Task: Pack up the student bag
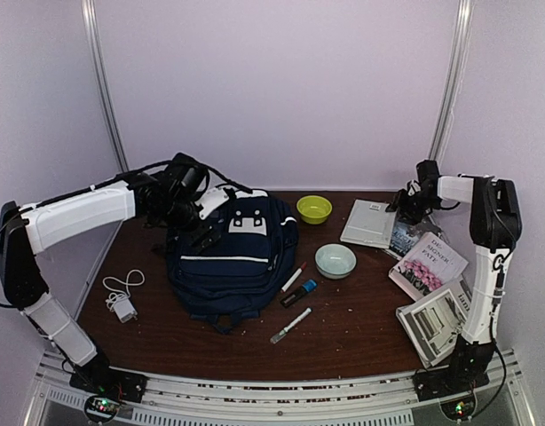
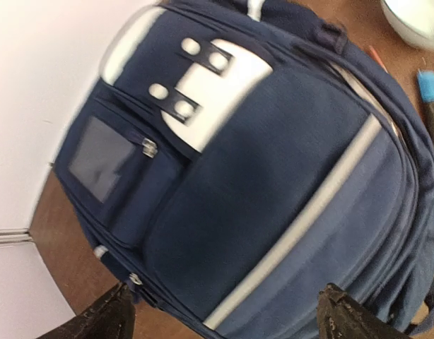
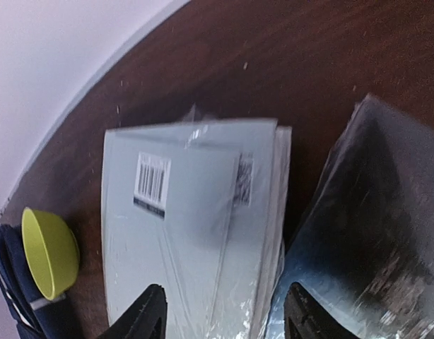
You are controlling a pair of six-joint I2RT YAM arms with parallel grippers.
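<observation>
Navy bag (image 1: 233, 262) lies left of centre on the table, directly under the left gripper (image 2: 225, 312), whose fingers are spread wide over its front. The right gripper (image 3: 223, 316), well apart from the bag, is likewise spread over a grey book (image 3: 182, 233).

Bowl (image 1: 335, 260), markers (image 1: 293, 278) right of student bag (image 1: 233, 257)

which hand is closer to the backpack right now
Left. The left hand hangs open right above the backpack. The right hand is far off across the table, open above the grey book at the back right.
</observation>
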